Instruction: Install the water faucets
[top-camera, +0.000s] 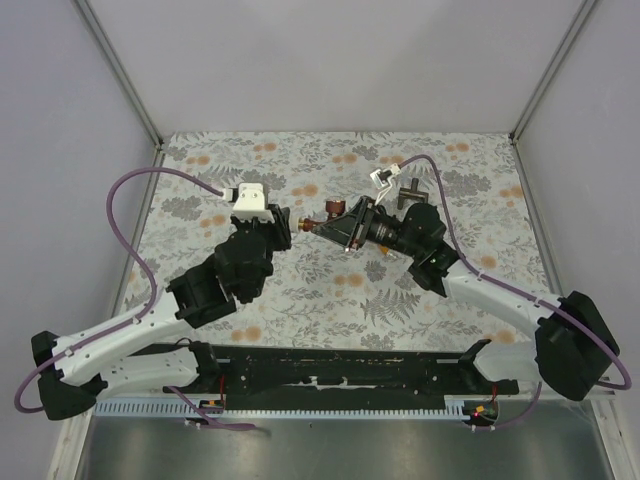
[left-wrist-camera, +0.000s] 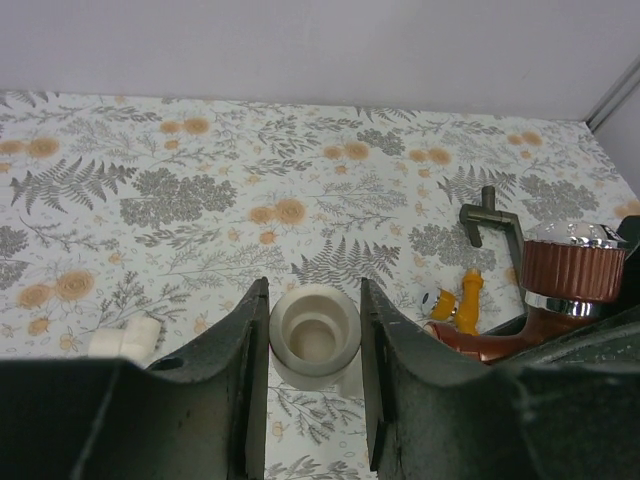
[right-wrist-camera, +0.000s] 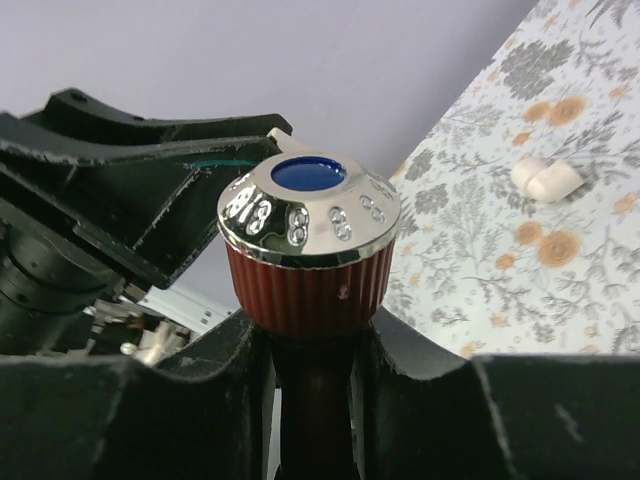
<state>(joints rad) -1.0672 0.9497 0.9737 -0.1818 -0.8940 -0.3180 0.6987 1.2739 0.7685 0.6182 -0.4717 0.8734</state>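
left gripper (left-wrist-camera: 313, 300): narrow, clamped on a white elbow (left-wrist-camera: 315, 340), one finger each side, open socket facing the wrist cam. held above the mat (top-camera: 320, 300); it does not touch the mat.

right gripper (right-wrist-camera: 315, 380): closed on the stem of the red faucet (right-wrist-camera: 308, 270). the knob sits just above the fingertips: chrome cap, blue centre, ribbed red-brown skirt. threaded end is hidden, so i cannot tell where it points.

top view: both grippers meet near mid-mat, tips facing each other, left one at 9 o'clock of the right one. red faucet sits at the right gripper's tip, near the elbow. a small gap shows between the two grippers, and i cannot tell whether faucet and elbow touch.

left wrist view, from the held elbow:
- red faucet at 3 o'clock, apart from the elbow, knob up
- orange faucet (left-wrist-camera: 466, 298) at 2 o'clock, lying loose on the mat, just beside the red one's body, pale knob end toward the elbow
- t-tool (left-wrist-camera: 490, 215) at 1 o'clock, flat on the mat, beyond the orange faucet
- spare elbow (left-wrist-camera: 125, 340) at 9 o'clock, on the mat, well apart from everything else

right wrist view: spare elbow at 2 o'clock of the knob, on the mat, untouched.
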